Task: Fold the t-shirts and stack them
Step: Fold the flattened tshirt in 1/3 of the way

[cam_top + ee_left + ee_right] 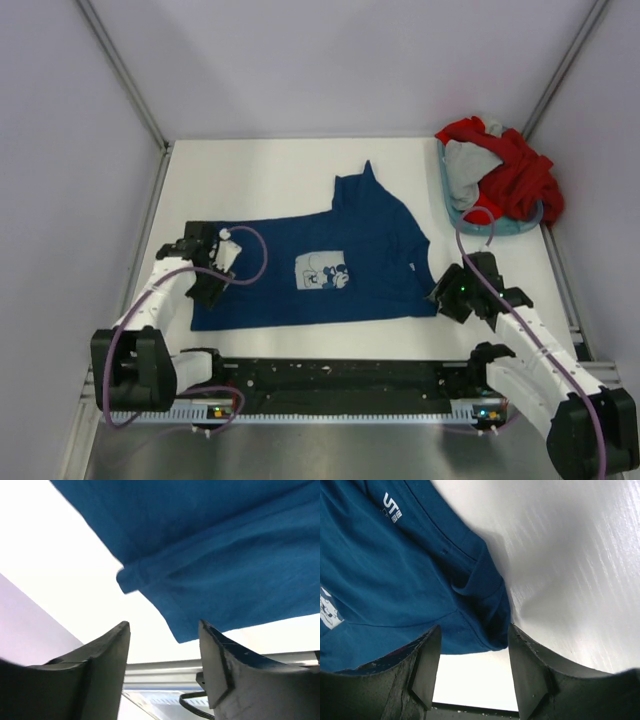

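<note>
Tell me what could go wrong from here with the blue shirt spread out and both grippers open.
The navy shirt lies uneven, one sleeve jutting toward the far side, so a fold may come out crooked. Its bunched corner sits right at the tips of the open right gripper and could snag if that arm moves.

left tool (162, 645): jaws apart | right tool (472, 650): jaws apart, seemingly empty

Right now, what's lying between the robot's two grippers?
The navy t-shirt with its pale mouse print lies spread on the white table, between the left gripper and the right gripper. The top view shows it.
</note>
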{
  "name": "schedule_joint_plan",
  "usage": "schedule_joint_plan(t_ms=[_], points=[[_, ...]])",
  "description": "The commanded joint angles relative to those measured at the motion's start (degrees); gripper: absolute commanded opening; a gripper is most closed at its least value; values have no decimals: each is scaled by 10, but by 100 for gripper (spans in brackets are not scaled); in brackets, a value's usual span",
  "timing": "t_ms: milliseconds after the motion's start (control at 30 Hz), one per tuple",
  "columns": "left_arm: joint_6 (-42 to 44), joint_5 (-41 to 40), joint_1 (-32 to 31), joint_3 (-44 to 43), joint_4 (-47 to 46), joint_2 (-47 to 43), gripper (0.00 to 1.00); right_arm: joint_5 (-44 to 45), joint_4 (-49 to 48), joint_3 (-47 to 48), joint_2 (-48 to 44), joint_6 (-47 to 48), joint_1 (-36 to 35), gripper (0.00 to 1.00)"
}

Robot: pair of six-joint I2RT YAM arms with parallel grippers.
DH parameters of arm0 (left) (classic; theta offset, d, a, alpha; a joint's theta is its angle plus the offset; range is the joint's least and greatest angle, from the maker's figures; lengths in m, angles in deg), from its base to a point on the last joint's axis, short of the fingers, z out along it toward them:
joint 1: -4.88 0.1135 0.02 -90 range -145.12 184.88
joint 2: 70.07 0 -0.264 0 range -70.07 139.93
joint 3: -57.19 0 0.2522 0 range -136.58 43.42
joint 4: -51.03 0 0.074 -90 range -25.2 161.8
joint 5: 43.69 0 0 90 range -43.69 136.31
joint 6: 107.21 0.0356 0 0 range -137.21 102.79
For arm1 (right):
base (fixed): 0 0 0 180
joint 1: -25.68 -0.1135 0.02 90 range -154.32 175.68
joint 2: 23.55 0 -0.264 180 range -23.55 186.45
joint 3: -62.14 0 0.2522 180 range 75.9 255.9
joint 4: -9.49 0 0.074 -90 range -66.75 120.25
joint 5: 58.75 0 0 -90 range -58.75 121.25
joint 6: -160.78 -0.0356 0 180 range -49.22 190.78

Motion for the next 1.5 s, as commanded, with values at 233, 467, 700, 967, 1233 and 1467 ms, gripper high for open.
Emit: schedule_joint_plan(t_ms=[233, 467, 700, 967, 1233, 1467], points=[[-3, 6, 163, 81, -94, 95, 69, -59, -59, -6, 88, 32, -2, 43], [-15, 72, 162, 81, -108, 104, 54, -71, -7, 11, 85, 39, 2, 5], [14, 104, 162, 85, -54, 34, 0, -86, 140, 34, 25, 22, 2, 0], [46, 50, 166, 97, 46, -25, 0, -81, 308, 35, -91, -3, 2, 0], [77, 68, 166, 13, 133, -12, 63, -17, 298, 164, -55, 36, 2, 54], [75, 159, 166, -217, 79, 108, 74, -136, 56, 390, 202, 235, 2, 57]])
